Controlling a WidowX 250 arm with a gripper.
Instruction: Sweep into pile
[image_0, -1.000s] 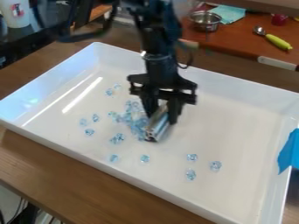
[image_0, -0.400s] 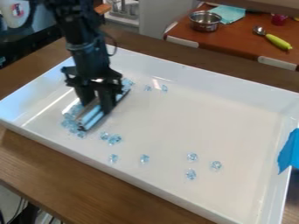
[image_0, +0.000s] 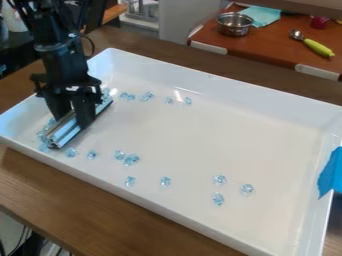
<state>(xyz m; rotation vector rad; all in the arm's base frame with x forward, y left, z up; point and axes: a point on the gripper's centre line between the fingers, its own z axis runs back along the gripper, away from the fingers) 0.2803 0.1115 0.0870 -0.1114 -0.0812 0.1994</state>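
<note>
The black gripper (image_0: 72, 116) hangs low over the left end of the white tray (image_0: 220, 130). It is shut on a silver metal bar (image_0: 65, 133), which lies slantwise close to the tray floor. Clear bluish beads (image_0: 45, 137) crowd along the bar's left side, partly hidden behind it. Past the bar's far end, several beads (image_0: 147, 96) lie in a loose line. Others (image_0: 131, 159) are scattered near the tray's front side, and three beads (image_0: 219, 199) lie apart, right of centre.
White walls surround the beads, and blue tape (image_0: 330, 172) is stuck on the tray's right rim. A wooden table (image_0: 100, 210) supports the tray. Behind stand a metal pot (image_0: 234, 24) and a green-handled spoon (image_0: 316, 47) on a red-brown surface.
The gripper and bar have moved left from mid-tray to the left end. Many beads have shifted left with the bar, while some now lie behind its far end and near its front end.
</note>
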